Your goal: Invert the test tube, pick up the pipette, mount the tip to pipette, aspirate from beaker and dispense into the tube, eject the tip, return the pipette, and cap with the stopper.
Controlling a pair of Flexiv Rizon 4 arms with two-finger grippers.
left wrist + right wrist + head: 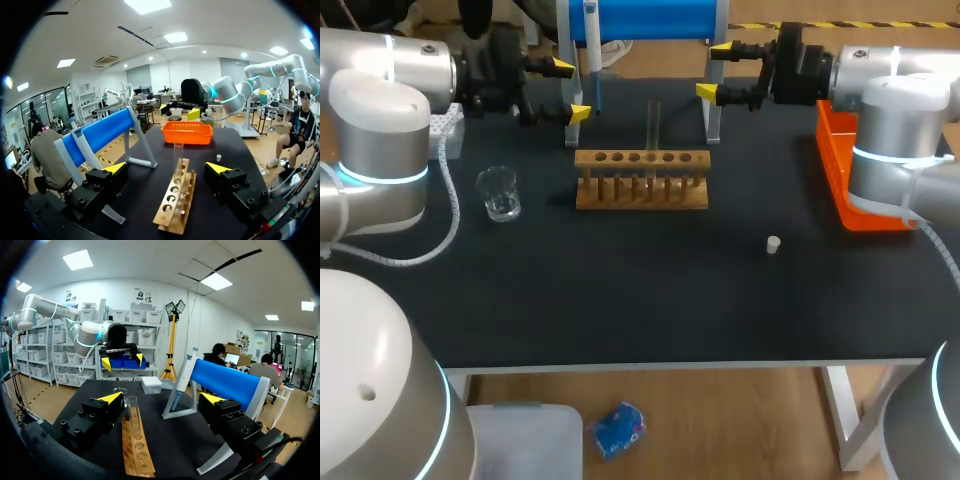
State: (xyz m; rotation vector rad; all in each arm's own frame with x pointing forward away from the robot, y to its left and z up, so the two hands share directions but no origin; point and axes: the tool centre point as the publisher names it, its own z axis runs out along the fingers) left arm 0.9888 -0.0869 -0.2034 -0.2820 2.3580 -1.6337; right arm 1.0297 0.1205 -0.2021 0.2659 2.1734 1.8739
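A clear test tube (654,125) stands upright in the wooden rack (640,180) at mid-table. The pipette (592,50) hangs on the blue stand (640,18) behind the rack. A glass beaker (500,193) sits left of the rack, and a small white stopper (773,244) lies to its front right. My left gripper (570,90) hovers open left of the tube, empty. My right gripper (715,70) hovers open on the tube's right, also empty. The two grippers face each other across the rack. In the left wrist view the rack (175,200) and tube (178,150) lie ahead of the left gripper (167,169). In the right wrist view the tube (131,407) is ahead of the right gripper (162,399).
An orange bin (840,170) stands at the table's right edge under my right arm. A white tip box (445,125) sits at the back left. The stand's grey legs (712,100) are close behind both grippers.
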